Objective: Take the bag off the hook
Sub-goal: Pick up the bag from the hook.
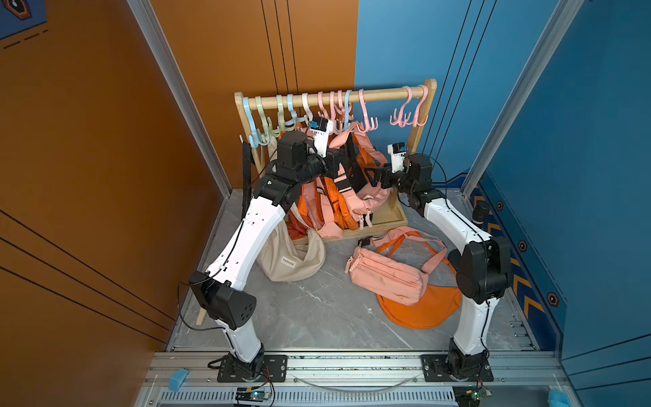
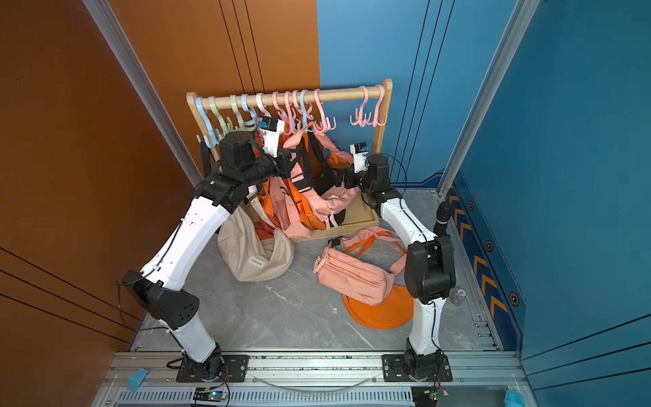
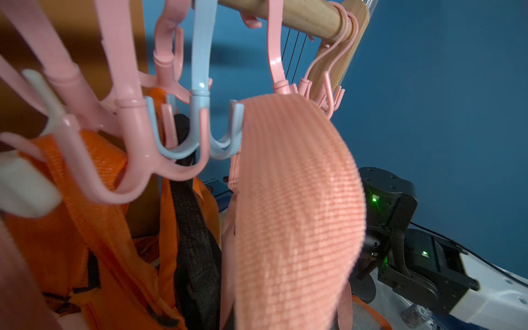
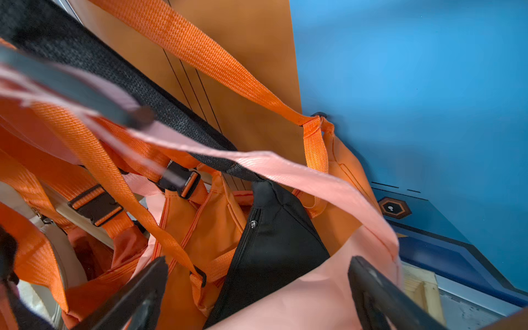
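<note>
woven cloth strap (image 3: 297,200), glossy plastic hook (image 3: 199,65)

Both top views look from high above the front of the bench (image 1: 317,317), tilted down toward the back wall (image 1: 405,42). They sit far enough off to take in the left arm (image 1: 246,243), the right arm (image 1: 454,225) and the whole rack (image 1: 384,94), and only a slight sideways offset separates them. The left wrist camera sits very near under the rack's rail, facing sideways past the hooks (image 3: 197,94) and a pink strap (image 3: 300,214), with the right arm behind. The right wrist camera looks past the spread fingers of the right gripper (image 4: 258,265), close among hanging straps (image 4: 200,48) and bags (image 4: 280,243), toward the back wall.
</note>
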Robot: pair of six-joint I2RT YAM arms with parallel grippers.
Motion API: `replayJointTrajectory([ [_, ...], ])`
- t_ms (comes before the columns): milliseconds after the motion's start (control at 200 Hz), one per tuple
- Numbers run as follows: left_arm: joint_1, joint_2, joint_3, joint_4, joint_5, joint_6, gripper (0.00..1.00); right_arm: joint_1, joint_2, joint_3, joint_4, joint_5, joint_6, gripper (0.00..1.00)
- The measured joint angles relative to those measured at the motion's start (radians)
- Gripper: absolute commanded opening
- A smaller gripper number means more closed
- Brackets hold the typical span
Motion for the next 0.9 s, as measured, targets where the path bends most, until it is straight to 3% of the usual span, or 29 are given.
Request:
replayJointTrajectory([
  [255, 0.014, -0.005, 0.001, -0.015, 0.031, -0.008, 0.0, 0.0, -0.024, -0.018, -0.029, 0.0, -0.058, 0.99],
  [631, 0.02, -0.005, 0.0, -0.017, 0.047, -0.011, 0.0, -0.016, -0.22, -0.151, -0.047, -0.005, -0.149, 0.98],
  [901, 0.02, -0.005, -0.016, -0.013, 0.058, -0.015, 0.0, -0.016, -0.095, 0.003, -0.049, -0.032, -0.176, 0.98],
])
